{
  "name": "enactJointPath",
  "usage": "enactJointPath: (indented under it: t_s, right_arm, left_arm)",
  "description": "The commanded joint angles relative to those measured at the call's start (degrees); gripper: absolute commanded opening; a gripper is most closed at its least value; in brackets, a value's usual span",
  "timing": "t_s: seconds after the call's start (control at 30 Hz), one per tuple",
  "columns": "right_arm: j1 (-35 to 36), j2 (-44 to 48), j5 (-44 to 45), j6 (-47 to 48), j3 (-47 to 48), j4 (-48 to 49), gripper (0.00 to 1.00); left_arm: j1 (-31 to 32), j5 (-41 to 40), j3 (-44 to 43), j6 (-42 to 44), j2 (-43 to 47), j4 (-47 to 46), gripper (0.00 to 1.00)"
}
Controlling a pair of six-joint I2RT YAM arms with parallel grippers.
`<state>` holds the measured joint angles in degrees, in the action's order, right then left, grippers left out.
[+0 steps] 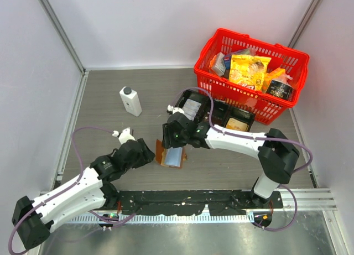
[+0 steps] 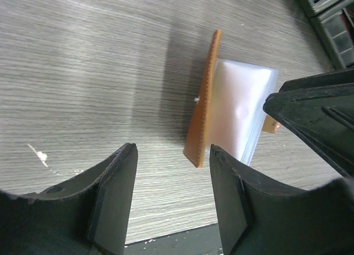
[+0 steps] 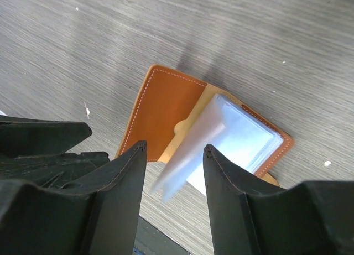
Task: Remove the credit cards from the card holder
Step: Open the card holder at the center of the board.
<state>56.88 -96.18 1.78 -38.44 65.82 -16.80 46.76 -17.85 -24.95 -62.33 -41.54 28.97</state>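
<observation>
One brown card holder [image 3: 166, 105] lying open, left claw [image 2: 172, 155] open beside its edge, right claw [image 3: 175, 150] open around one pale flap [image 3: 191, 147].

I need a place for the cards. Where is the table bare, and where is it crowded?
Bare: the strip between the white bottle and the black tray, and the far-left corner beyond the bottle. Crowded: around the card holder, where the left arm and the right arm meet, and beside the red basket.
</observation>
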Motion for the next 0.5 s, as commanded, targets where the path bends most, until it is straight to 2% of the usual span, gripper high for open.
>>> enactJointPath:
  t_s: [0.0, 0.23, 0.47]
  right_arm:
    - [0.16, 3.37, 3.5, 0.21, -0.96, 1.24, 0.51]
    - [-0.11, 2.23, 8.58, -2.43, -0.08, -4.2, 0.51]
    - [-0.11, 1.09, 6.22, -5.86, -4.38, -2.28, 0.52]
  left_arm:
    - [0.0, 2.55, -4.58, 3.78, -1.08, -1.45, 0.59]
    - [-0.01, 3.51, -5.64, 5.11, -8.55, -3.65, 0.54]
    - [-0.01, 5.63, -5.11, 5.37, -15.85, -6.64, 0.4]
